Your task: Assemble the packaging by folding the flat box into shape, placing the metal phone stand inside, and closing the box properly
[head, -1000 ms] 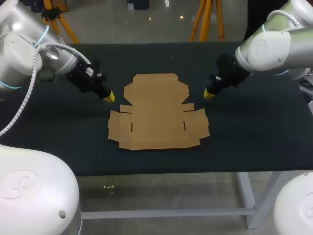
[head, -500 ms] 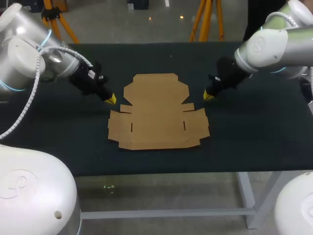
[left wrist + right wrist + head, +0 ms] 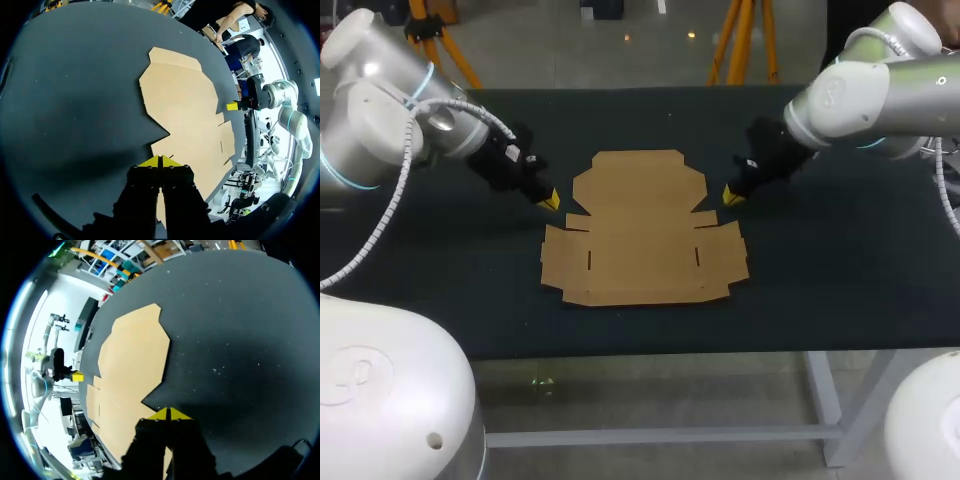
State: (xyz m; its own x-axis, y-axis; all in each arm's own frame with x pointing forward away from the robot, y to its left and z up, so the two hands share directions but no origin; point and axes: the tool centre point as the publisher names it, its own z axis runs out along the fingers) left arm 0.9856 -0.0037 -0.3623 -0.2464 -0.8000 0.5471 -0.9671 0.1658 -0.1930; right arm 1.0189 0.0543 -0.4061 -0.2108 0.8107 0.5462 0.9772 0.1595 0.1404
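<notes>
Head view: the cardboard box [image 3: 642,228] lies fully flat in the middle of the dark table [image 3: 840,270], every flap down and no wall raised. On its left side the left gripper [image 3: 549,201] sits just beside the edge, near the notch where the upper panel meets the side flap. On the opposite side the right gripper [image 3: 731,196] sits just beside the upper panel's right edge. Both wrist views show the yellow tips pressed together with nothing between them, so both pincers are closed and empty. In the left wrist view the tips sit right at the cardboard's edge, and the other arm's yellow tip shows across the sheet. The right wrist view shows much the same, with its tips at the edge by a notch. Cannot tell whether either tip touches the cardboard or the table, or hangs just above. The phone stand is not visible in any view, so its place is unknown. Judged progress: at the very start. Folding is not begun, the stand is not placed, and the lid is not closed. All of it is left to do: raise the walls, tuck the flaps, put the stand in, shut the box. Probably the step in hand is setting the closed tips at opposite edges to lift the flaps, but that is a guess.
</notes>
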